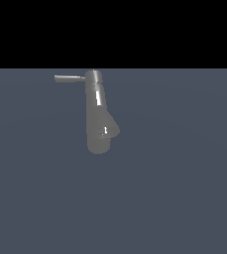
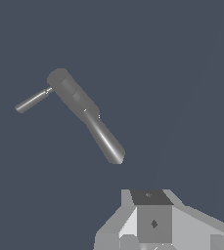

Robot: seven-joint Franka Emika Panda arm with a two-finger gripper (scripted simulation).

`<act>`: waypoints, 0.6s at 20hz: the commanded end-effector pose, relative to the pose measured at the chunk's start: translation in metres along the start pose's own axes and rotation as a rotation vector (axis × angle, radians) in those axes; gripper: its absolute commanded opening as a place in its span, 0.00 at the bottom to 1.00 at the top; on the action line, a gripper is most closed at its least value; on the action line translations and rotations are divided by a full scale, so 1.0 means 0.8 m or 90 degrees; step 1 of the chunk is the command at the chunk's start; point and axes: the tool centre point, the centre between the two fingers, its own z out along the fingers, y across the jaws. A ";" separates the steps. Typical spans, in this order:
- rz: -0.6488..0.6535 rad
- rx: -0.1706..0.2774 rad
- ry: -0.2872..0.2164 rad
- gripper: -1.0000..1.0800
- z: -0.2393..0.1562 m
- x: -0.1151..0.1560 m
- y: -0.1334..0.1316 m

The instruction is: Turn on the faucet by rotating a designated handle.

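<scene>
Grey faucet [image 2: 86, 117] on slate floor [image 2: 182, 73], thin handle [image 2: 33, 101] jutting sideways — gripper [image 2: 152, 241] base well apart

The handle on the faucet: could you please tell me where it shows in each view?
Exterior view: the handle projects from the cap toward the exterior view's left, at the faucet's top end.
Wrist view: the handle is the thin rod leaving the faucet's wider capped end.
Shared landmark: the round cap it joins.

No arm shows in the exterior view. In the wrist view only the gripper [image 2: 155, 222] body shows at the picture's edge: a pale grey, faceted housing with a darker square block at its middle. Its fingers are out of sight, so whether the jaws stand apart or closed cannot be told. It touches nothing.
</scene>
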 end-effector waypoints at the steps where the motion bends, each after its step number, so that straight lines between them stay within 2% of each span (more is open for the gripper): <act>1: 0.032 -0.003 -0.002 0.00 0.008 0.014 -0.015; 12: 0.170 -0.017 -0.009 0.00 0.055 0.071 -0.083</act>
